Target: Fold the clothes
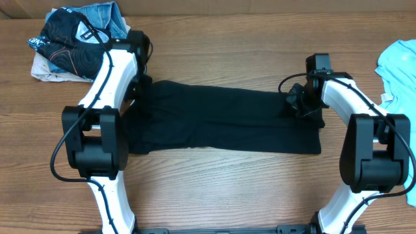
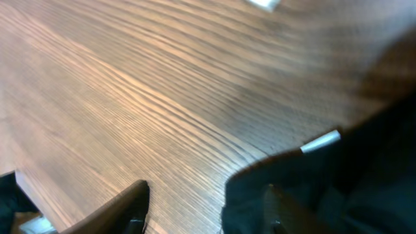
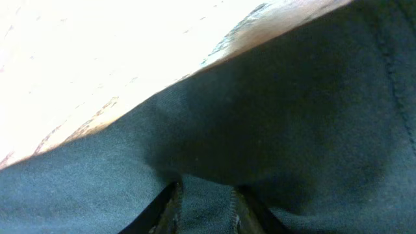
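The large black shirt (image 1: 221, 120) lies on the wooden table as a long folded strip running left to right. My left gripper (image 1: 140, 88) is at its upper left corner. In the left wrist view it (image 2: 205, 195) is open: one finger is over bare wood, the other is at the edge of the black fabric (image 2: 338, 188), near the small white label (image 2: 322, 141). My right gripper (image 1: 296, 104) is at the strip's upper right end. In the right wrist view it (image 3: 205, 195) is opening around a fold of the black shirt (image 3: 292, 117). A light blue T-shirt (image 1: 400, 71) lies at the right edge.
A heap of dark and denim clothes (image 1: 78, 42) sits at the back left corner. Both arm bases stand at the table's front edge (image 1: 214, 224). Bare wood (image 1: 221, 55) lies beyond and in front of the black shirt.
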Controlling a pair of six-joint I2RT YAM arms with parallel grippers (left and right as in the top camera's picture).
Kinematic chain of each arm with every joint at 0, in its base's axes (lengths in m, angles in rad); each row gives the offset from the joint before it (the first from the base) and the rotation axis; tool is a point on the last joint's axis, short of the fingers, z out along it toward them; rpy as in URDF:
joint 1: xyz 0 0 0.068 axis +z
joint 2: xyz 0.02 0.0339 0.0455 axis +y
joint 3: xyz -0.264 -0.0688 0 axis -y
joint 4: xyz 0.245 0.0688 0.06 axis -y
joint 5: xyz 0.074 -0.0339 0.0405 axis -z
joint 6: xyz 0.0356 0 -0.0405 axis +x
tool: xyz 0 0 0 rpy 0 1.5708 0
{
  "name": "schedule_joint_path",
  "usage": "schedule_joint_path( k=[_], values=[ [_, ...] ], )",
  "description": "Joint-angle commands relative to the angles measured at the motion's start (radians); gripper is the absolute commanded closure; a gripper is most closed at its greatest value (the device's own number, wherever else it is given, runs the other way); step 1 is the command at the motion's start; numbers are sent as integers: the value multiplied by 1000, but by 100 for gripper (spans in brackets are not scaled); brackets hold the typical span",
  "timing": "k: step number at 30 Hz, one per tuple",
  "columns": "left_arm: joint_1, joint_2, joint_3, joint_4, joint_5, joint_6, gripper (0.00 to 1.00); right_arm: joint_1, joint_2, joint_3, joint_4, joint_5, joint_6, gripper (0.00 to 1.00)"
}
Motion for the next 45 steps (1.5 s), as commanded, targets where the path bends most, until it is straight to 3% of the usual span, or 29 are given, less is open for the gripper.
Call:
schedule_joint_path(
  k=[1,6,10,12,19,23,38,45],
  values=[
    [-2,0,124,-50,-19,-41,37,-16,9,34,-23,48,-2,64],
    [-27,-30,272,-166,259,-2,38,-16,5,152,-147,18,-5,65],
    [-74,-51,289,-201,609,108,44,-16,3,233,-206,-180,-147,64],
    [-108,-48,282,-208,685,132,48,-13,3,243,-212,-256,-173,64],
    [-220,-46,132,-102,715,50,74,-8,3,239,-208,-281,-172,64],
    [-211,-46,-5,-16,710,-12,88,-8,3,239,-209,-281,-172,64],
    [15,-46,-293,99,685,-11,85,-8,3,239,-203,-280,-172,64],
    [90,-46,-327,69,685,-4,87,-8,3,239,-200,-280,-172,63]
  ],
)
